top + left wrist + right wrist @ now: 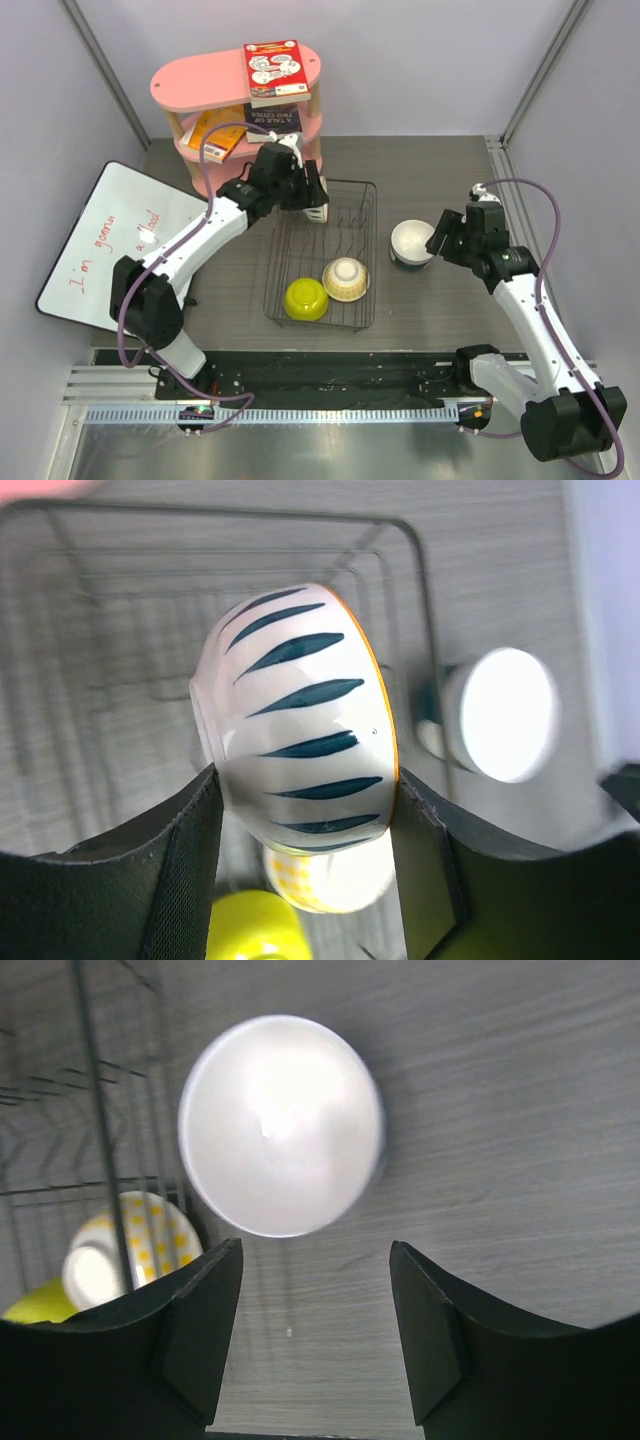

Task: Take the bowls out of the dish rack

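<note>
So, four are counted: yellow-green bowl (305,298) and cream bowl (346,279) at the near end of the dish rack (300,250), striped bowl (300,710) clamped by the left gripper (305,780), white bowl (411,241) right of the rack; the right gripper (315,1250) is empty, jaws spread.

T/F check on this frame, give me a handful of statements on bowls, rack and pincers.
1. The left pincer grips the teal-striped bowl. True.
2. The right pincer holds a white bowl. False: it is open and empty; the white bowl sits on the table beyond its fingertips.
3. The yellow-green bowl is out on the table. False: it lies in the dish rack, next to the cream bowl.
4. The white bowl is outside the dish rack, on its right side in the top view. True.
</note>
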{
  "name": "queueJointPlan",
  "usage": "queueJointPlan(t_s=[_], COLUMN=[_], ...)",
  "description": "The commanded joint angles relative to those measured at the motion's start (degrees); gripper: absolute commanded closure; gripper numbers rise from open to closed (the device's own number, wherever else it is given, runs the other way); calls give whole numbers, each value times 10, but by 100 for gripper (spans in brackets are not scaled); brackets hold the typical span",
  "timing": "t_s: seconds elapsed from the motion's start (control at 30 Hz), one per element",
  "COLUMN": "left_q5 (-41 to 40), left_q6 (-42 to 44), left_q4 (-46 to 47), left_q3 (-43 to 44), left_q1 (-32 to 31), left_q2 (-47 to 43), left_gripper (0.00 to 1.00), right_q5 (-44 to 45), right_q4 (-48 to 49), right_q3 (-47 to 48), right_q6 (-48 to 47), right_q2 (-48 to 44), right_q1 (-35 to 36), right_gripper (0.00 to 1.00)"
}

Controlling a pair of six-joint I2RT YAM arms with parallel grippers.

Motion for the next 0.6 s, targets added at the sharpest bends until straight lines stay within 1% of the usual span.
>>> queueJointPlan(t_s=[0.0, 0.03, 0.07, 0.13, 0.17, 0.2, 0.23, 0.27, 0.3, 0.33, 0.37, 0.43, 0.47, 0.53, 0.57], left_q5=[184, 213, 259, 300, 338, 355, 367, 381, 396, 403, 407, 434, 441, 455, 458], left_q6=[-95, -140, -163, -205, -220, -239, -262, -304, -331, -350, -390, -426, -467, -506, -522], left_q4=[102, 131, 186, 218, 250, 280, 310, 378, 413, 443, 498, 546, 594, 649, 695], left_q3=[-45, -62, -95, -112, -127, -141, -154, -169, -199, -210, -220, -231, -234, -245, -249], left_q1=[37, 46, 55, 57, 57, 57, 57, 57, 60, 61, 61, 62, 62, 62, 61], left_q2=[-39, -50, -52, -51, -50, -49, -51, -51, -52, -54, -51, -42, -29, -18, -15], left_gripper=[97, 97, 97, 96, 96, 96, 96, 96, 96, 96, 96, 95, 96, 95, 95], right_q5=[-72, -87, -123, -155, -165, -175, -178, -178, -184, -187, -191, -192, -190, -183, -181], right_q4=[68, 78, 83, 97, 104, 110, 124, 132, 140, 155, 160, 176, 181, 196, 203], right_q3=[47, 49, 55, 58, 57, 55, 51, 47, 44, 36, 32, 24, 22, 16, 14], right_q6=[20, 29, 34, 44, 54, 59, 63, 72, 78, 84, 92, 99, 103, 113, 116], right_q2=[-31, -28, -16, -3, 3, 9, 11, 11, 11, 13, 13, 22, 24, 31, 33], right_q1=[-3, -2, -3, 0, 4, 6, 9, 11, 15, 18, 19, 32, 36, 50, 57], right_gripper=[34, 34, 34, 32, 31, 30, 30, 30, 29, 29, 29, 29, 29, 29, 29])
